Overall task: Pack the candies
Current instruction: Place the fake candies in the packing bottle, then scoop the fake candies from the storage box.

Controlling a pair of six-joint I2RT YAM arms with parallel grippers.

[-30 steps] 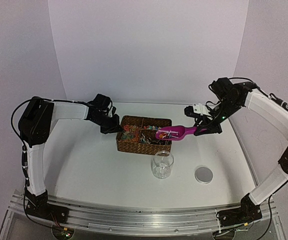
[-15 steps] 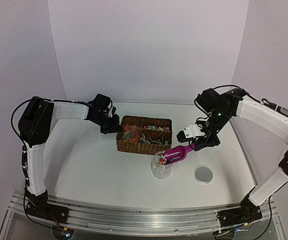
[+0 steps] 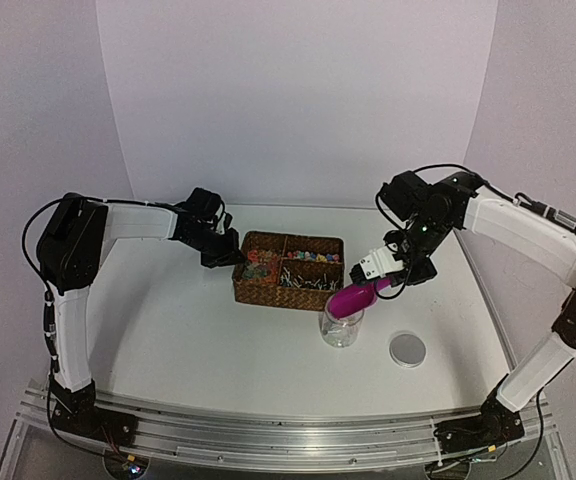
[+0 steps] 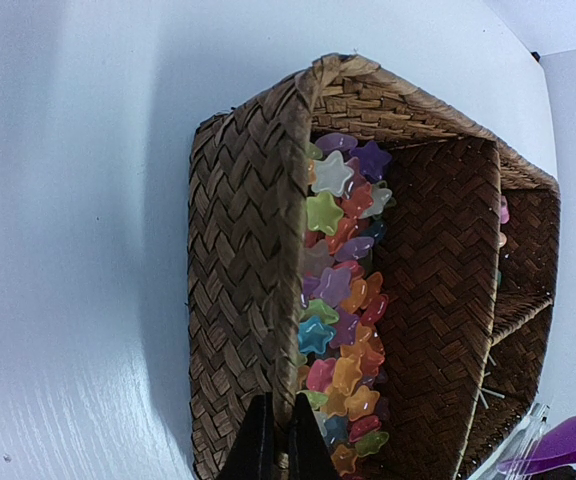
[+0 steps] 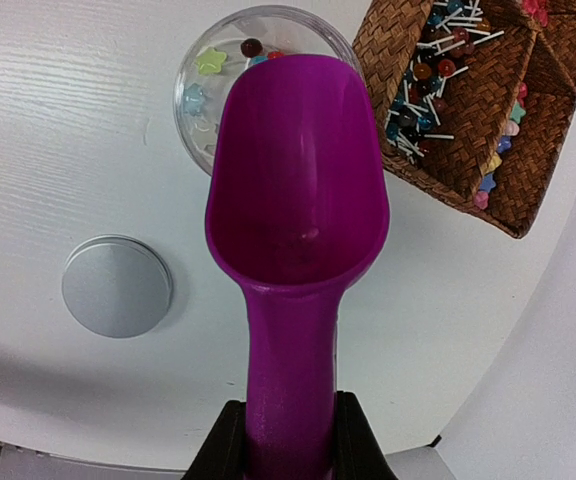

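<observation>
A brown woven basket holds colourful star-shaped candies in its left compartment. My left gripper is shut on that compartment's wall; it also shows in the top view. My right gripper is shut on the handle of a magenta scoop. The scoop's bowl is empty and tipped down over the mouth of a clear glass jar. A few candies lie on the jar's bottom. In the top view the right gripper is right of the basket.
A round silver lid lies flat to the right of the jar in the top view, and below and left of it in the right wrist view. White-sticked lollipops fill the basket's front right compartment. The table's right edge is close to the right arm.
My right gripper carried the scoop from over the basket down to the jar and tipped it; the scoop is now empty. The jar shifted slightly right. The left arm has not moved.
</observation>
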